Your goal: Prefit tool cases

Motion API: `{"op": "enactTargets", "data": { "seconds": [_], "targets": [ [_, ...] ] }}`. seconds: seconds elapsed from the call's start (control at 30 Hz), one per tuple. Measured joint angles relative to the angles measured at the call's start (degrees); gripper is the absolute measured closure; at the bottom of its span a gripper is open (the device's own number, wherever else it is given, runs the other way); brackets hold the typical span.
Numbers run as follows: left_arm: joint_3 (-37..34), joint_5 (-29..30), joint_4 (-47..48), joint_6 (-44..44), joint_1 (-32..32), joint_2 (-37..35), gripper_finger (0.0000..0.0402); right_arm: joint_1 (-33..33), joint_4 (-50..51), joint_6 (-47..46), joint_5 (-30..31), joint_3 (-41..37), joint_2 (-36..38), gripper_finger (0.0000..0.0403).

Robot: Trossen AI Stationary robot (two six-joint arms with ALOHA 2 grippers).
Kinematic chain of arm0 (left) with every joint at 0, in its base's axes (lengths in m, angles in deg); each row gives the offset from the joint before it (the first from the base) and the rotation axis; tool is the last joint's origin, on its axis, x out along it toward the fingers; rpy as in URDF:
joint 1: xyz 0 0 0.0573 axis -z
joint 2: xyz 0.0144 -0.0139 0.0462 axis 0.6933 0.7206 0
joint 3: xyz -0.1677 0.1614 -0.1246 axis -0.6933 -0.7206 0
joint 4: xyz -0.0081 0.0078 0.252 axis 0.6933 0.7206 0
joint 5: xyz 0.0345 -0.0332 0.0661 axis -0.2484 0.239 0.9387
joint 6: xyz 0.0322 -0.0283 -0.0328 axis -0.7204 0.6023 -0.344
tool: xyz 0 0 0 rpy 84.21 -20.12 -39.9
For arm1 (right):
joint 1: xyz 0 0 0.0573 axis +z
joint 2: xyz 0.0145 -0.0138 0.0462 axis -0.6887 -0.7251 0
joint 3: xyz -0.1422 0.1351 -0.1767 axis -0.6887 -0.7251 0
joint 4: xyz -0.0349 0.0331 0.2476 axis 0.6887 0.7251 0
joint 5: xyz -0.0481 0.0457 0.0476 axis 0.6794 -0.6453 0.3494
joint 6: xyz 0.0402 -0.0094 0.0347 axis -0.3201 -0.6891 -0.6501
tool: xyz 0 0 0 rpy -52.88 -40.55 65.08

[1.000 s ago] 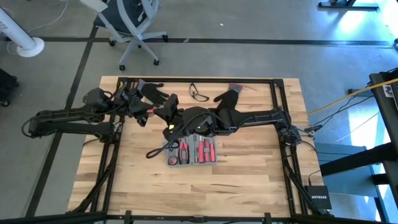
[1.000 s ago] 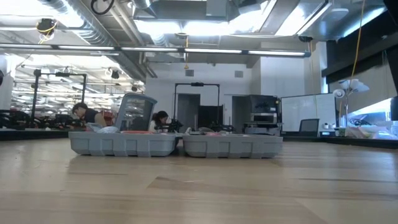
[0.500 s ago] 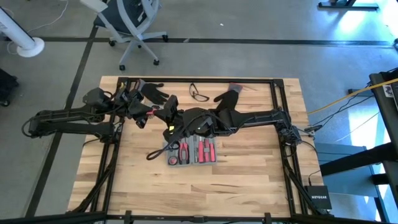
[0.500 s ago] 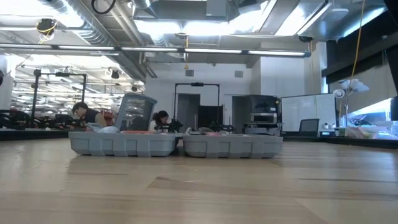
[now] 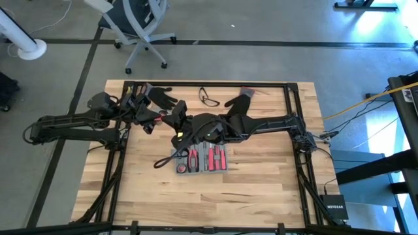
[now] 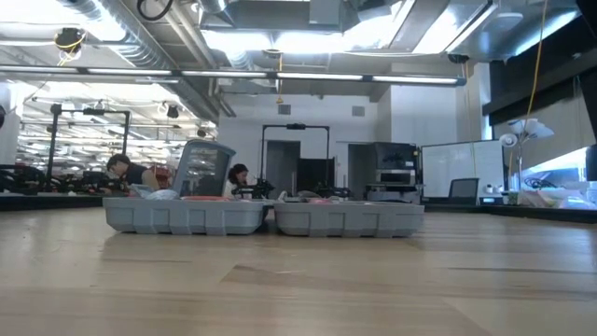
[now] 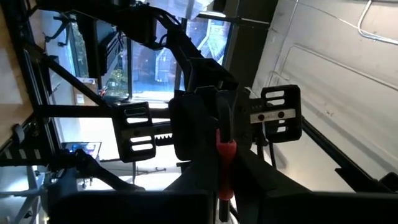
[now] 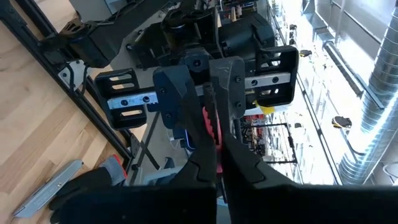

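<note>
The open blue-grey tool case (image 5: pixel 199 158) lies flat on the table's middle with red-handled tools in its recesses; in the low view the tool case (image 6: pixel 266 217) shows as two trays side by side. Above the table, left of the case, my left gripper (image 5: pixel 159 119) and my right gripper (image 5: pixel 175 124) meet tip to tip. Both are shut on one slim red tool (image 8: pixel 211 124), which is clear of the table. My left gripper pinches the red tool (image 7: pixel 225 163) between its two fingers (image 8: pixel 177 99), coming about level from the table's left. The tool is held clear of the table. My right gripper pinches the same tool's other end (image 8: pixel 213 144) between its two fingers (image 7: pixel 194 127), coming about level from the table's right.
Two black gloves (image 5: pixel 163 98) (image 5: pixel 240 101) and safety glasses (image 5: pixel 209 99) lie along the far edge. A slim grey bar (image 8: pixel 53 186) lies on the wood by a glove. A black frame (image 5: pixel 287 117) borders the table. Bare wood lies near of the case.
</note>
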Motion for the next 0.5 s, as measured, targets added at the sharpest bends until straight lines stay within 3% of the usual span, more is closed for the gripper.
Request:
{"op": "enactTargets", "data": {
  "seconds": [0.23,0.5],
  "targets": [
    [0.07,0.20,1.34,-1.30,0.00,-0.03,0.0386,0.00,-0.28,-0.22,1.14,0.00,-0.09,0.0376],
    [0.07,0.37,2.38,-1.26,0.00,-0.03,0.0386,0.07,-1.02,-0.68,2.10,0.00,-0.09,0.0314]
  ]
}}
